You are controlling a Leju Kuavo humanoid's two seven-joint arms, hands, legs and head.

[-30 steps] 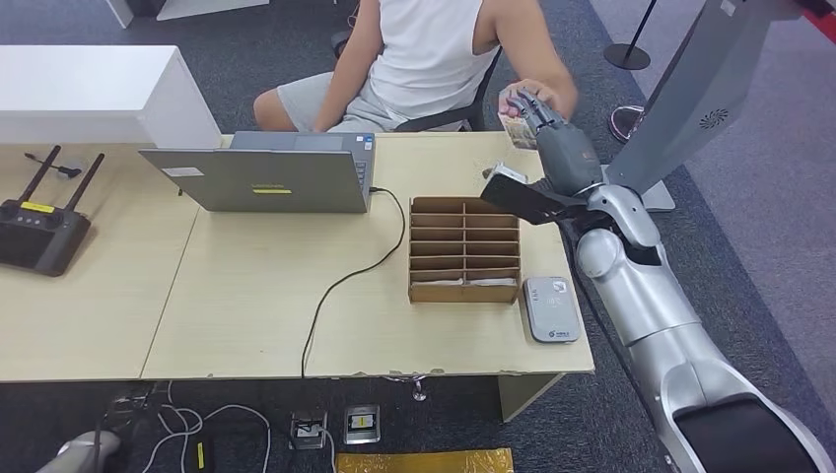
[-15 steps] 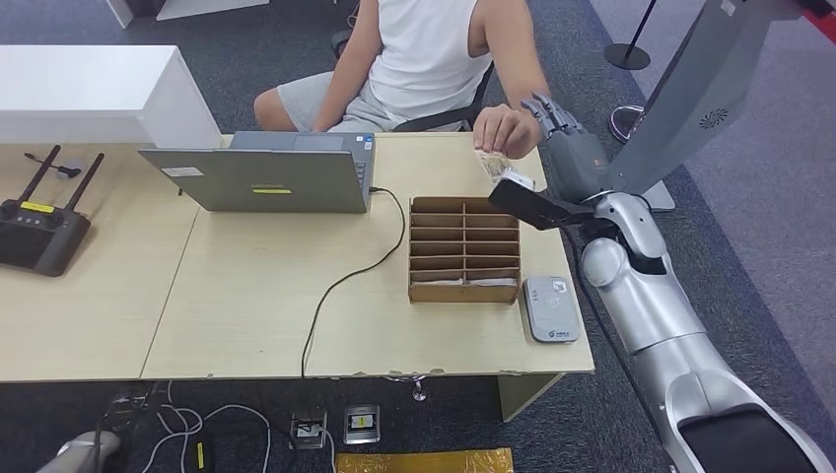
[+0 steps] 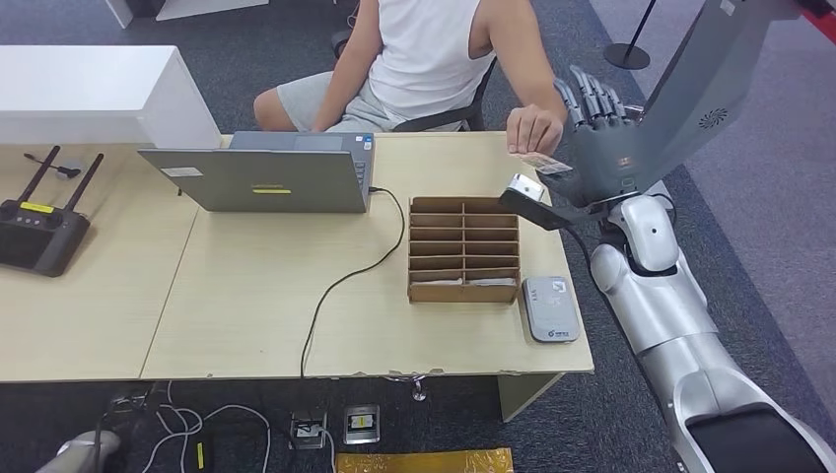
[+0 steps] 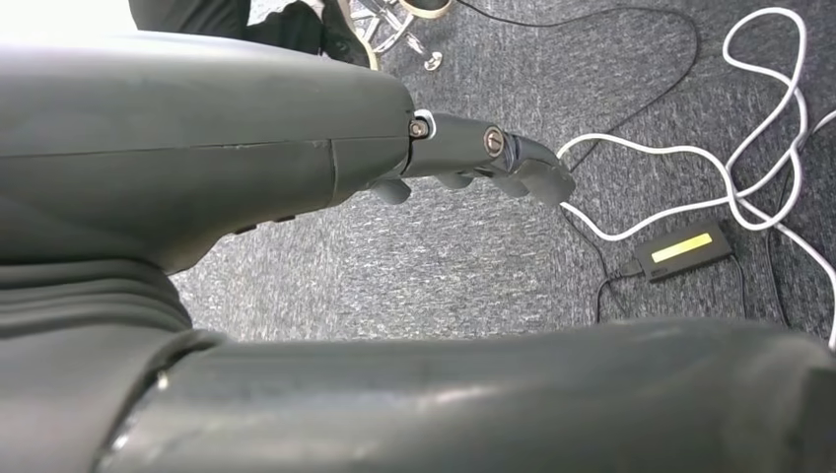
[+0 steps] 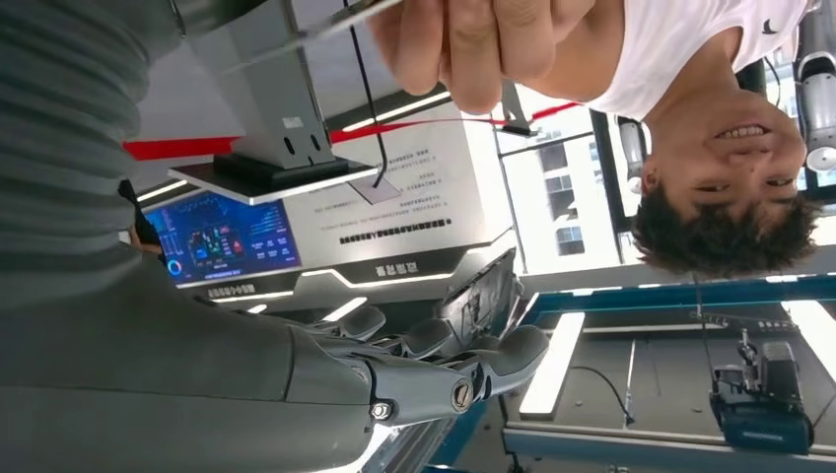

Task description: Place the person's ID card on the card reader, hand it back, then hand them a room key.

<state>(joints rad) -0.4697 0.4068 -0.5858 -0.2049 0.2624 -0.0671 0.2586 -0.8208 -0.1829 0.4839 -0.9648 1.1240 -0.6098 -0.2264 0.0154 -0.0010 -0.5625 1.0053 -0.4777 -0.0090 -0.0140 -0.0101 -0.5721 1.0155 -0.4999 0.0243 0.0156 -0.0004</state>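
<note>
Fingers (image 3: 590, 97) of the right hand (image 3: 601, 133) stand spread and raised, nothing between them; palm held up beside the far right corner of the worktop (image 3: 246, 296). Right wrist view agrees: fingers extended, apart, bare. Left hand (image 4: 296, 168) hangs low over grey carpet and white cables, fingers stretched out straight and close together, holding nothing.

Just beside the right hand, the person's hand (image 3: 534, 128) pinches a small card (image 3: 544, 163) over the worktop's far edge. Card is near the robot's palm; whether it touches cannot be told. Which card it is cannot be read; judged from the task, likely the ID card at a handover point.

Card reader (image 3: 551, 307) sits at the near right of the worktop, nothing lying on it. Slotted cardboard tray (image 3: 463, 248) just left of the reader, pale cards in its nearest slots, presumably the room keys.

Judgement: with the reader bare and the card in the person's grip, this is either the first receiving or the hand-back. Room key step not yet done.

Further off: open laptop (image 3: 261, 177), black cable, radio controller (image 3: 39, 232) on the neighbouring worktop.
</note>
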